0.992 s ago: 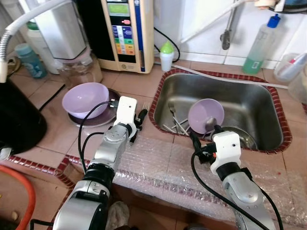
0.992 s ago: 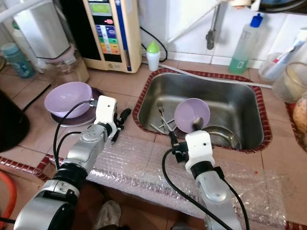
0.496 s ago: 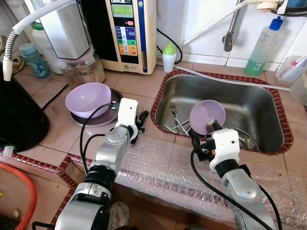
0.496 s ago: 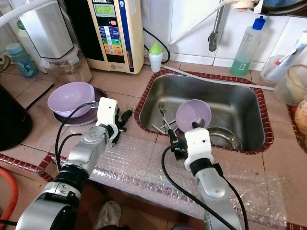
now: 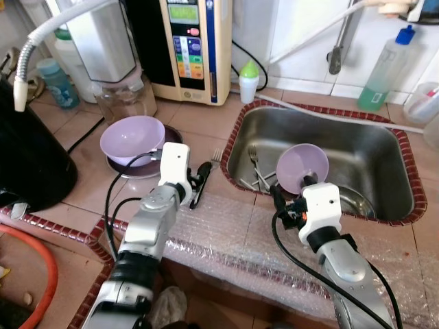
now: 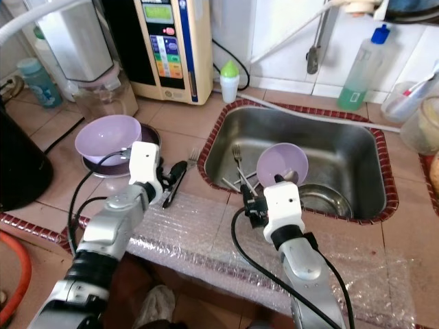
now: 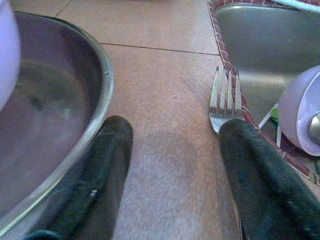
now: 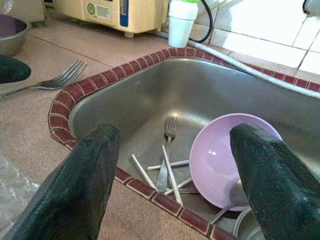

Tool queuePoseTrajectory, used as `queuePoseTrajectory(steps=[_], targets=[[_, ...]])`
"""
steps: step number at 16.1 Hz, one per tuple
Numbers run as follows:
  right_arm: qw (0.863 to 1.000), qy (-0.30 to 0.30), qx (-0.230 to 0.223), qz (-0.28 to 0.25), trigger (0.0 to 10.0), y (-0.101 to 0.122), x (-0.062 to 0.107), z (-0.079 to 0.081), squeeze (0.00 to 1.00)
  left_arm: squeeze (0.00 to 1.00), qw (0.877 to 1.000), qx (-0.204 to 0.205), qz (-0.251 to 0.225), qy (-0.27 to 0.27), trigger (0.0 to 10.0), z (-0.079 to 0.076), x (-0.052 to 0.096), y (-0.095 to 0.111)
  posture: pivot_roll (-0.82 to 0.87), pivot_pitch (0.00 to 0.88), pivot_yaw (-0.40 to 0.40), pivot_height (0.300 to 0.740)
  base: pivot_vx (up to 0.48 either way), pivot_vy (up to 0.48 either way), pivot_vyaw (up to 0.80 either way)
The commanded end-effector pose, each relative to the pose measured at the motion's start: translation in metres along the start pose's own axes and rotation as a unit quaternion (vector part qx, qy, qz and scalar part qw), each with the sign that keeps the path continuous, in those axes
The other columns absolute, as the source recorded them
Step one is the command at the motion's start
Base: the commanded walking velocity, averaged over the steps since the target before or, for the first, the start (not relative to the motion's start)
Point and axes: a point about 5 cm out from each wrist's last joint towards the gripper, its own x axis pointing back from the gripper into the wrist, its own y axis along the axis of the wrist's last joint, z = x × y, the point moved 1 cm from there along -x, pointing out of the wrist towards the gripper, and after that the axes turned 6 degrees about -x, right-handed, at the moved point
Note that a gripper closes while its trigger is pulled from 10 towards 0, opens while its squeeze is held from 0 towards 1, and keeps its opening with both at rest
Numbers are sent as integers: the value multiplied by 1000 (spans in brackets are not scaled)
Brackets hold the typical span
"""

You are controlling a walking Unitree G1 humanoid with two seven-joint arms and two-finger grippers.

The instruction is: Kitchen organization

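You have two lilac plastic bowls: one [image 5: 132, 134] sits in a steel dish [image 7: 60, 145] on the tiled surface [image 5: 199, 120], the other [image 5: 301, 167] leans tilted inside the stainless sink [image 5: 357, 147], beside several loose forks and utensils [image 8: 167, 165]. One silver fork [image 7: 224, 100] lies on the surface near the sink's rim. Your left gripper [image 5: 200, 184] hovers spread, one finger above the fork's handle. Your right gripper [image 8: 175, 185] hangs spread over the sink's near edge.

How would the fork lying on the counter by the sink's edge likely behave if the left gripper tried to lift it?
The fork looks like thin metal lying flat on tile, so probably stiff, light and hard to get under. Its smooth surface may slip between the left gripper's open fingers.
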Motion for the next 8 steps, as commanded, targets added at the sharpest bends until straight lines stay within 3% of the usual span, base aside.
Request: queuePoseTrajectory(steps=[1,8], targets=[[1000,4,0,-2,10000,1,-2,1,0,1000,1000,-12,-2,-9,10000,-4,4,4,-234,6,75,740,0,0,0],[1000,4,2,-4,10000,2,-3,0,0,1000,999,-23,32,-33,10000,-18,3,-7,-238,10,75,740,0,0,0]])
